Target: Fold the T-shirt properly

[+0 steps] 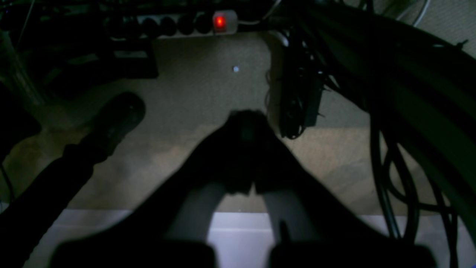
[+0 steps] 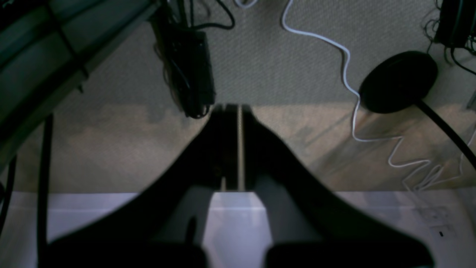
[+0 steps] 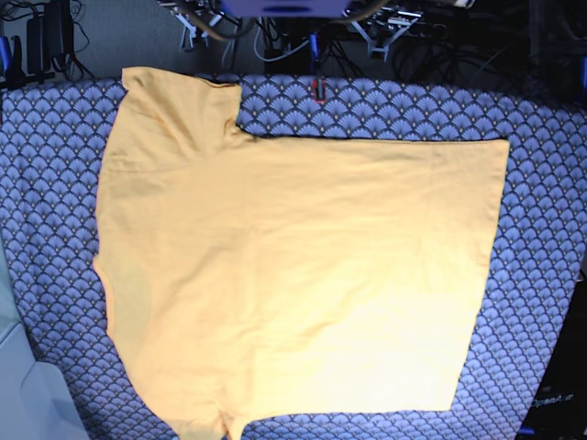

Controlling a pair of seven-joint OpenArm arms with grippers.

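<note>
The yellow-orange T-shirt [image 3: 303,275] lies spread flat on the blue scale-patterned table cloth [image 3: 55,183] in the base view. One sleeve [image 3: 174,101] points to the far left corner and the straight hem runs down the right side. Both grippers show at the top edge of the base view. In the left wrist view my left gripper [image 1: 247,119] is shut on nothing and hangs over carpeted floor. My right gripper [image 2: 232,108] is likewise shut and empty above the floor, with only a thin slit between its fingers. Neither wrist view shows the shirt.
The arm mounts [image 3: 293,11] sit behind the table's far edge. On the floor below are a power strip with a red light [image 1: 220,21], a dark shoe-like shape [image 1: 119,115], a white cable [image 2: 347,70], a black round base [image 2: 398,82] and hanging cable bundles [image 2: 189,70].
</note>
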